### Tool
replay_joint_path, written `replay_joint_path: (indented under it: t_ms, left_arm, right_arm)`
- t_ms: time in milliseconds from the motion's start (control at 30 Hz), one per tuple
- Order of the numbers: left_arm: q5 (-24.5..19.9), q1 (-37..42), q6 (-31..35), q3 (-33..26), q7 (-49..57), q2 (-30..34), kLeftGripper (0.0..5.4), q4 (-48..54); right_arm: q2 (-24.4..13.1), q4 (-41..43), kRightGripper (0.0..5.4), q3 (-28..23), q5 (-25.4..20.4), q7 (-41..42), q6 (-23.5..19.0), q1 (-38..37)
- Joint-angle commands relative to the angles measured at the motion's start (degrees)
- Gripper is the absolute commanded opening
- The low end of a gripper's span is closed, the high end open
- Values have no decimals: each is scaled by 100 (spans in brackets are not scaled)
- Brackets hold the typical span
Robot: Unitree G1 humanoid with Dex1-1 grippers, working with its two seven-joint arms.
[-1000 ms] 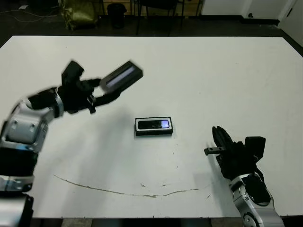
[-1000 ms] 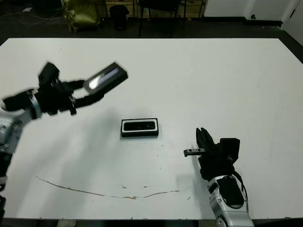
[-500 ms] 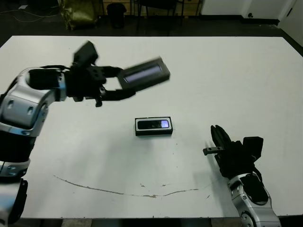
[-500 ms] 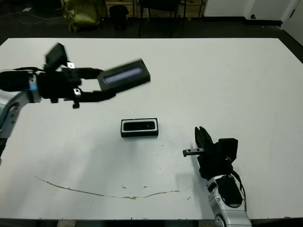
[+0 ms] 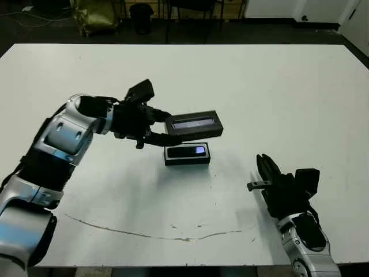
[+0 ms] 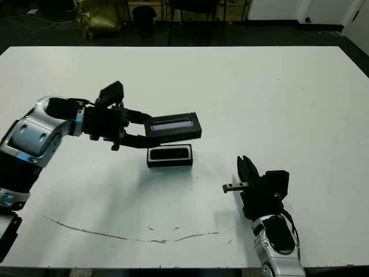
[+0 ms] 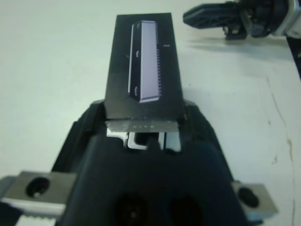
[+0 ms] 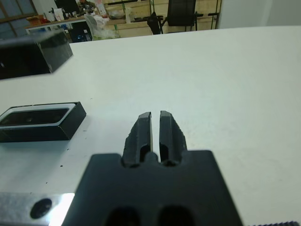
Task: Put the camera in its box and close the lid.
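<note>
One step remained, as I judged it: the camera (image 5: 190, 152) lay in the box (image 5: 187, 154) mid-bench, and my left pincer (image 5: 163, 128), clamped on the lid (image 5: 194, 123), held it just above. Next it needed squaring and lowering. The right wrist view showed my right pincer (image 8: 155, 130) pressed together.

I am in a big work room, like a lab or an office. My white table (image 5: 277, 86) stands on a dark floor (image 5: 52, 32). Behind it I see a black chair (image 8: 183, 12), wooden shelves (image 8: 136, 21), a dark bin (image 5: 141, 17) and a yellow-green bag (image 5: 95, 14).
</note>
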State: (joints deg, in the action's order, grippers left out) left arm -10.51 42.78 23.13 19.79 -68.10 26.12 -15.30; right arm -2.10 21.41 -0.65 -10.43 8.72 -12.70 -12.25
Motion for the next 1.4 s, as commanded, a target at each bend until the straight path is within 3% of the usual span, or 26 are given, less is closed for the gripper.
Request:
replay_joint_path:
  t_ms: [33, 833, 1000, 1133, 1267, 1400]
  left_arm:
    - [176, 51, -202, 133, -135, -65, 241, -263]
    - [986, 285, -764, 366, -410, -302, 241, -1244]
    - [1019, 362, -776, 380, -511, -370, 241, -1426]
    - [1051, 392, -857, 396, -561, -399, 241, -1517]
    - [1047, 419, -824, 398, -611, -423, 241, -1544]
    - [1018, 446, -787, 392, -700, -449, 241, -1593]
  right_arm:
    - [-16, 38, 0, 9, -13, -65, -172, -86]
    - [-61, -220, 0, 31, 58, 20, 178, -78]
    - [-78, -314, 0, 18, 23, 93, 301, -53]
    - [-67, -178, 0, 37, 47, 15, 134, -84]
    - [-64, -348, 0, 6, -23, 134, 363, -61]
    - [-65, -239, 0, 12, 9, 56, 193, -73]
